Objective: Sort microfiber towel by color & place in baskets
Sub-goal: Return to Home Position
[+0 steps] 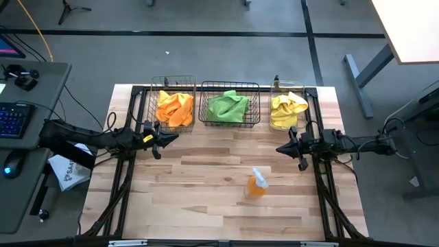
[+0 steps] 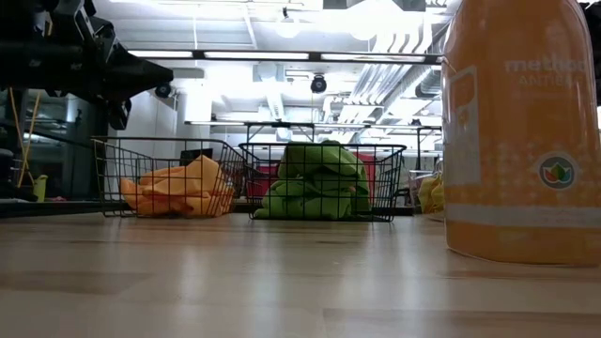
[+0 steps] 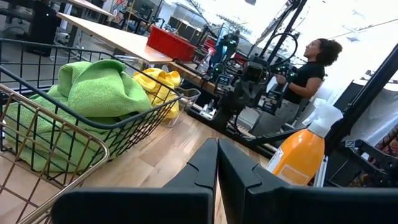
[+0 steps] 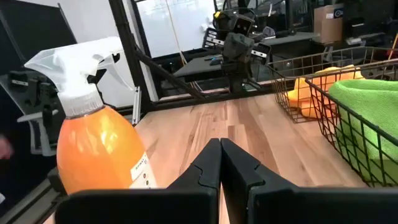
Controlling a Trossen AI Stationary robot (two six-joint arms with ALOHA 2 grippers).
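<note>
1. The spray bottle (image 2: 521, 131) stands nearest, upright between the arms and touching neither. Take your right gripper (image 1: 281, 148) home wide of it.
2. Your left gripper (image 1: 171, 136) hangs just before the left wire basket (image 1: 151, 110). Both grippers are closed and hold nothing. Retract level, clear of the rims.
3. Sorting reads complete: orange towels (image 1: 174, 108) in that basket, green towels (image 1: 228, 106) in the middle basket (image 1: 230, 85), yellow towels (image 1: 288, 105) in the clear bin (image 1: 274, 86). All lie crumpled within the walls, except a yellow one poking out over the bin's right rim.

I see orange towels (image 1: 174, 108) bunched in the left wire basket (image 1: 154, 89), green towels (image 1: 228, 108) in the middle wire basket (image 1: 230, 85), yellow towels (image 1: 288, 106) in the clear bin (image 1: 285, 126).
</note>
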